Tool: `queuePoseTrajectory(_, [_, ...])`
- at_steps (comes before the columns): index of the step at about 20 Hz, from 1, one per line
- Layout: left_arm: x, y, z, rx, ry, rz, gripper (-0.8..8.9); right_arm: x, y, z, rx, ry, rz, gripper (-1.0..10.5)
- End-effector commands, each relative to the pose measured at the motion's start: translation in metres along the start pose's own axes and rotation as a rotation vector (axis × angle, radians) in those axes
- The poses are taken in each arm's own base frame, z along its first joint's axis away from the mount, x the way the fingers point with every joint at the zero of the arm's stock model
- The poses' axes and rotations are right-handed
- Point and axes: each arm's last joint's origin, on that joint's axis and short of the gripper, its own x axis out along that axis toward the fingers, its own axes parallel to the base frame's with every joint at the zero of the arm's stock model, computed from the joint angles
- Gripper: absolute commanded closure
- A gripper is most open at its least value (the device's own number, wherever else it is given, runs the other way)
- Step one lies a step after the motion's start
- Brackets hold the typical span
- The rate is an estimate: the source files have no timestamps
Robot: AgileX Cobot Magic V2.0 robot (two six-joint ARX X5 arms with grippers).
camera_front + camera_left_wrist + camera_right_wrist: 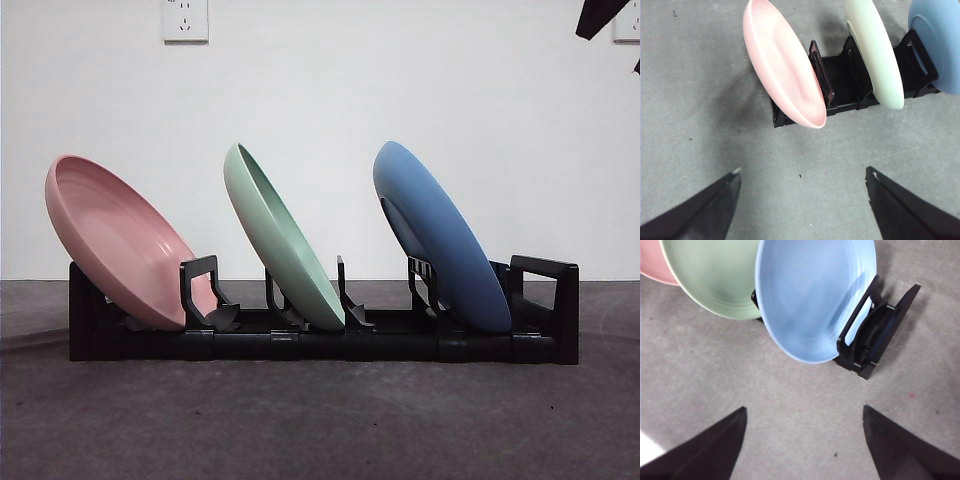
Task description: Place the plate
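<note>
All three plates stand tilted in the black rack, so placing looks done; the blue plate lies ahead of the right gripper, well apart, jaws wide and empty; the pink plate lies ahead of the left gripper, also wide; the green plate sits between; each rack slot's base is hidden.

The front camera sits low, level with the black plastic plate rack. Both wrist cameras look down on the rack's opposite ends, sharing the pale green plate between them.
</note>
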Motion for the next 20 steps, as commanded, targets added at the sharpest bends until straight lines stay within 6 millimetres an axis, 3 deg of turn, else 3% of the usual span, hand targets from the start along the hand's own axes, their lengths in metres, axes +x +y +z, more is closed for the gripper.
queuePoseTrajectory(1, [-0.004, -0.001, 0.005, 0.025, -0.024, -0.003, 4.08, -0.001, 0.004, 0.009, 0.071, -0.010, 0.006, 6.0])
queuePoseTrajectory(4, [-0.004, -0.001, 0.005, 0.025, -0.024, -0.003, 4.08, 0.008, 0.008, 0.027, 0.149, 0.038, 0.027, 6.2])
queuePoseTrajectory(13, [-0.004, -0.001, 0.005, -0.002, -0.023, -0.003, 4.07, 0.073, 0.036, 0.097, 0.077, 0.133, 0.100, 6.2])
queuePoseTrajectory(20, [-0.004, -0.001, 0.005, -0.002, -0.023, -0.003, 4.07, 0.122, 0.040, 0.108, 0.022, 0.146, 0.062, 6.3])
